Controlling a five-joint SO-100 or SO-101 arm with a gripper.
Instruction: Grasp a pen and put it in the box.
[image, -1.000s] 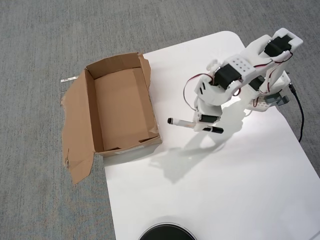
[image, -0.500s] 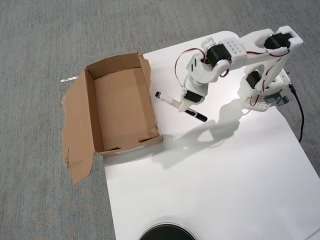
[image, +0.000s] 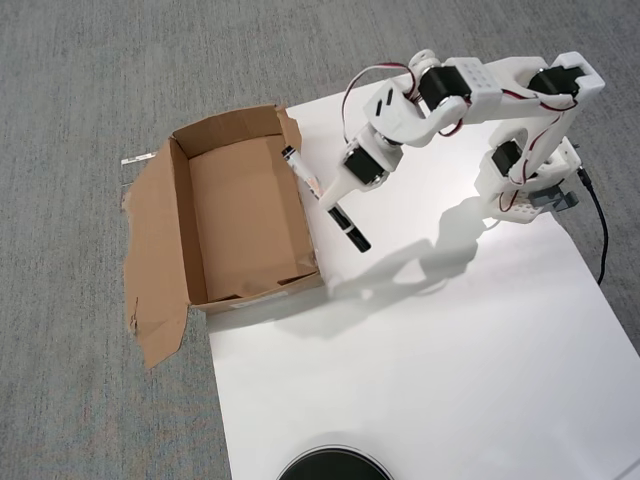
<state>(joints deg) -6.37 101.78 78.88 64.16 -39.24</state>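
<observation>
Above the white tabletop, the white robot arm's gripper carries the slim white black-capped pen, jaws clamped on its middle, tip over the near wall of the open brown cardboard box; next, seemingly, a further reach, then release.

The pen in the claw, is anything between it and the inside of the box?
Nothing visible blocks it. The pen is held in the claw, its small tip already over the box near wall. The interior looks empty.
</observation>
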